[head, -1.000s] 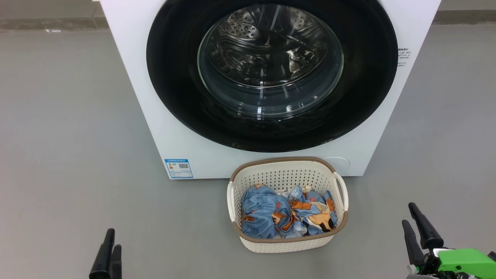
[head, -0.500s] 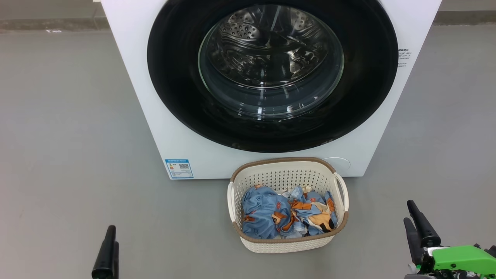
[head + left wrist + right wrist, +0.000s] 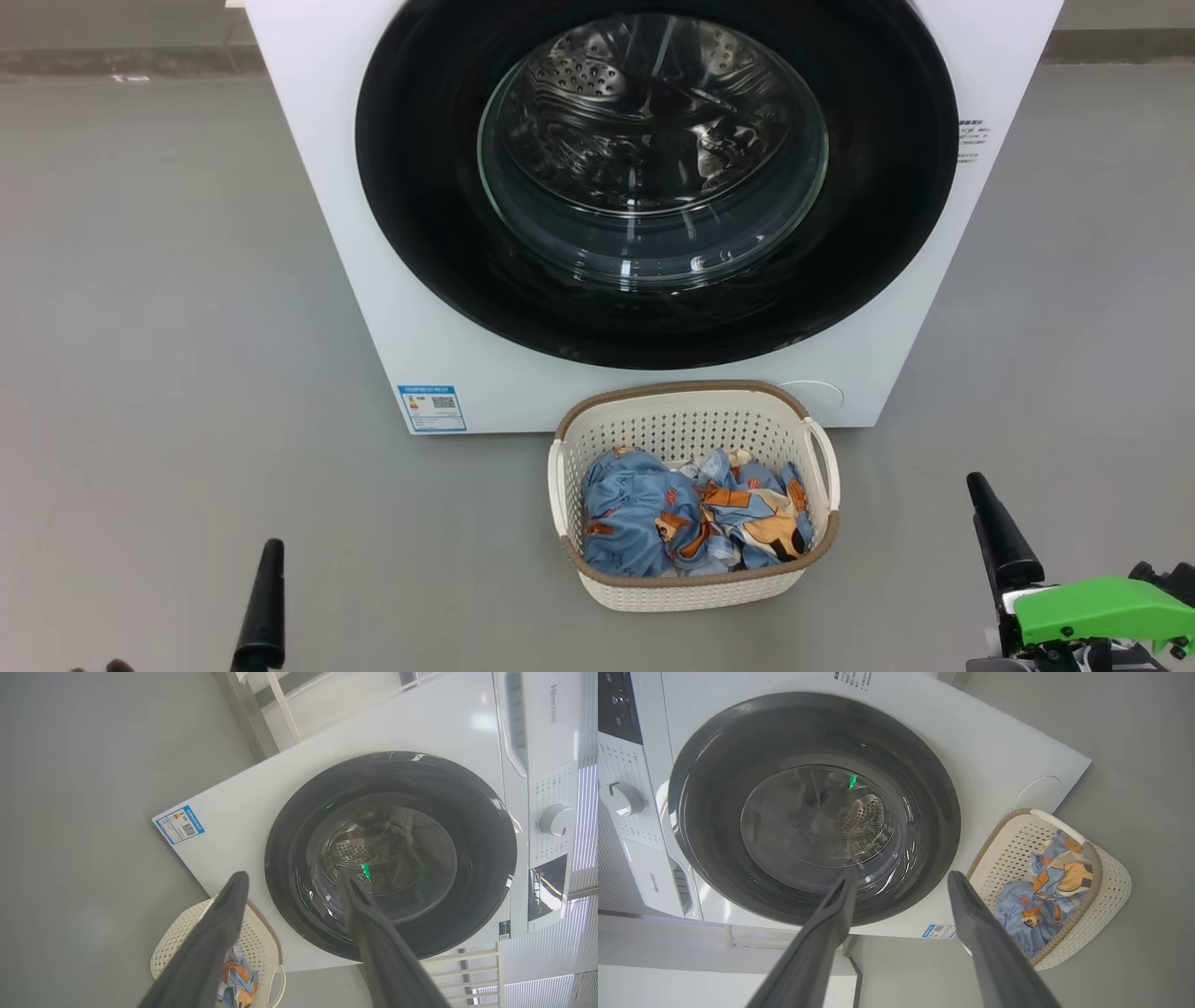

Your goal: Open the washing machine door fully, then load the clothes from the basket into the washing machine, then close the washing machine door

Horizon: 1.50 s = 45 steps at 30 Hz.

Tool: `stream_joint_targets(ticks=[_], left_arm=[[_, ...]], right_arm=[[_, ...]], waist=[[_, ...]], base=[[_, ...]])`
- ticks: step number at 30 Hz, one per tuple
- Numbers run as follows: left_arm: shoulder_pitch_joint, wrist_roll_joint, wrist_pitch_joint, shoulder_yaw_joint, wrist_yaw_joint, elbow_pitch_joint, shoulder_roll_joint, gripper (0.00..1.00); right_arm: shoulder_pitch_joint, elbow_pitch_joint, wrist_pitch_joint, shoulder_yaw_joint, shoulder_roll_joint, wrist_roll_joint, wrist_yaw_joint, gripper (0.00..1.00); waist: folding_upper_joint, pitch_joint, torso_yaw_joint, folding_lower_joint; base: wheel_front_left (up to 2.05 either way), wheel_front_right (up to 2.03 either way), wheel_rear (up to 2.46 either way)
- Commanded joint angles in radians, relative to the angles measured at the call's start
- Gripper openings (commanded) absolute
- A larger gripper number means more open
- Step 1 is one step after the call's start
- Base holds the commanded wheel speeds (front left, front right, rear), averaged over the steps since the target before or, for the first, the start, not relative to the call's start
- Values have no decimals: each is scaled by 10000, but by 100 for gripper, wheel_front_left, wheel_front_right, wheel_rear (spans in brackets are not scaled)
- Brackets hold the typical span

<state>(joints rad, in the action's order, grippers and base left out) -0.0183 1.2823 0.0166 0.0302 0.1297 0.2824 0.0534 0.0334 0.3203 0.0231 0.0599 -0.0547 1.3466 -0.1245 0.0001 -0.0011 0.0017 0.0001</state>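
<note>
Washing machine door [image 3: 653, 317] closed, flush on the front of the washing machine [image 3: 345, 233]. Basket [image 3: 691, 422] on the grey floor [image 3: 168, 373] just in front of the machine, below the door; clothes [image 3: 644, 513] bunched inside it. Left gripper [image 3: 293, 877]: fingers spread wide, nothing between them. Right gripper [image 3: 903, 873]: likewise wide, empty. Both low, apart from the basket, one each side.

Washing machine [image 3: 317, 187] stands on floor [image 3: 168, 327], washing machine door [image 3: 420, 233] shut against its front. Label [image 3: 430, 407] at front's lower left corner. Basket [image 3: 691, 583] on floor just before the machine, below door, slightly right of centre. Clothes [image 3: 644, 513] piled in basket. Left tool [image 3: 293, 877] nearer robot, well left of basket; right tool [image 3: 903, 873] well right of it.
</note>
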Motion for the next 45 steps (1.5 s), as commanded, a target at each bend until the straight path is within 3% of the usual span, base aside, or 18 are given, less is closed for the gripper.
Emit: stream_joint_targets(ticks=[1, 17, 45], left_arm=[[-360, -445, -108, 50, -4, -312, 231, 100], [-416, -3020, -578, -170, -158, -165, 454, 100], [-558, -6313, -1373, -464, -188, 11, 695, 100]], right_arm=[[492, -211, -156, -160, -219, -409, -18, 100], [665, 116, -630, -714, -505, -2888, -26, 100], [961, 478, -1429, -1510, -831, -6120, -39, 100]], waist=[[-1, -5, -5, 0], [-1, -57, -35, 0], [-1, -187, -6, 0]], base=[[0, 0, 0], [0, 0, 0], [0, 0, 0]])
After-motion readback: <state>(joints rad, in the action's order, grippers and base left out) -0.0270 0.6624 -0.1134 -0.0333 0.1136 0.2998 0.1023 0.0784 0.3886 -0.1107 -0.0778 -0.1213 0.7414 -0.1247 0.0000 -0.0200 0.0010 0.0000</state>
